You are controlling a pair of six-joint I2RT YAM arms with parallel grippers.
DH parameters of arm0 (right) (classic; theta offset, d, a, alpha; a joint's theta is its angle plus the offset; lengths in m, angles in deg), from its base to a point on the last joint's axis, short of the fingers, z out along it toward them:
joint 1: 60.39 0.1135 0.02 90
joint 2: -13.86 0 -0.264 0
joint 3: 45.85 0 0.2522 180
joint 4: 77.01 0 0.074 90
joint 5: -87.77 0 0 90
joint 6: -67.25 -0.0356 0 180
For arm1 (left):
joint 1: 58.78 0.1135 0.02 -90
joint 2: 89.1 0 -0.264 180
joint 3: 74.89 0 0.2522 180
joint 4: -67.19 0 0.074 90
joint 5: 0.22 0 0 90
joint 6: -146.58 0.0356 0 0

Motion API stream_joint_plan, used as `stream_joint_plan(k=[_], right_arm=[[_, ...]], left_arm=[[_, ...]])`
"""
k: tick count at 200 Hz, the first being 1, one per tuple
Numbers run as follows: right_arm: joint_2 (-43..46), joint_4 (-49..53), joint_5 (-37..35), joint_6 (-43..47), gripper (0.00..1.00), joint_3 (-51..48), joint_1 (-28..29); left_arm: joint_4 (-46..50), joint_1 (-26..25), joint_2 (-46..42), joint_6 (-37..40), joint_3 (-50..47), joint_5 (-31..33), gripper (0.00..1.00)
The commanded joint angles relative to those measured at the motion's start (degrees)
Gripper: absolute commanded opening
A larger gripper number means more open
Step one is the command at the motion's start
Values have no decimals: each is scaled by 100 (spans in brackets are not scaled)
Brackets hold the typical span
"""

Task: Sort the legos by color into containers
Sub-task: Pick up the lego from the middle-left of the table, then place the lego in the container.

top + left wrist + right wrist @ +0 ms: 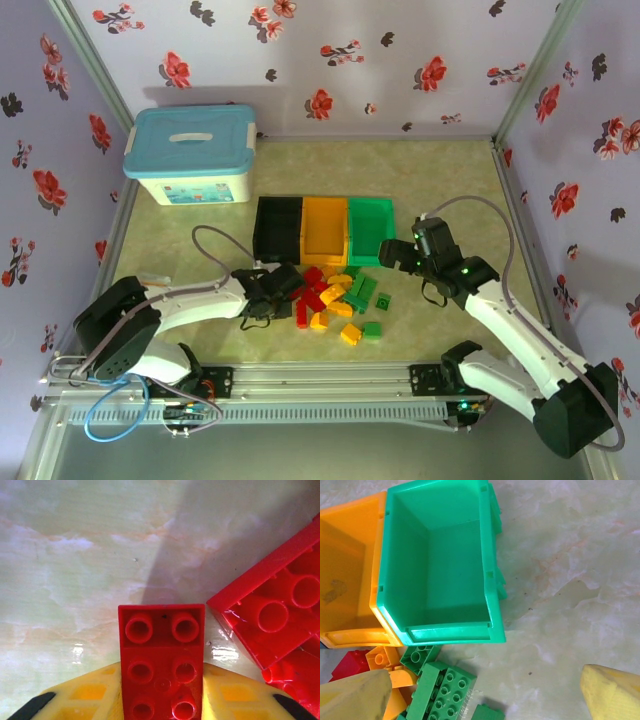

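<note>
Floral paper lines the walls, and the pale marbled table (200,215) carries everything I need. At far left sits the white box with a blue lid (190,155), which plays no part here.

Next comes my left gripper (272,290), low at the left edge of the pile. On its wrist camera it is clamped on a red brick (161,660), one yellow pad (90,692) pressed on each long side. The brick's studs face the camera. Its long axis runs straight out past the fingertips, with the far end pointing up-frame over bare table. A second red brick (272,615) lies at an angle just right of it.

Behind the pile the three bins stand touching in a row: black bin (277,228), orange bin (323,230), green bin (371,228). The green one is bare inside, the part of the orange one I can see holds no brick, and I cannot make out anything in the black one. So I judge the sort barely begun, with this red brick the first in hand.

The legos (335,295) lie heaped in front of the bins, red, yellow and green mixed, with a few strays nearer me.

Rightmost, my right gripper (398,255) hovers by the green bin's near corner, fingers spread wide and holding nothing.
</note>
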Motion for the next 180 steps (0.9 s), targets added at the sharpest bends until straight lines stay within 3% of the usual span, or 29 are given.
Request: stream_joint_plan(k=[1,44,75,131,180], right_arm=[[-45,-66,-18,-113,97,-104,49],[-100,-116,48,-123,97,-134,83],[-192,-118,115,-148,95,-128,157],[-205,-3,75,-246,94,-219,400],[-205,237,-111,-342,93,-292,445]], left_arm=[[417,-36,-273,106,267,324,25],[1110,-10,-735,526,1018,772,24],[1247,370,-647,1108,1694,799,23],[869,1543,254,2097,2711,227,22],[741,2136,1347,2558,3378,-102,23]])
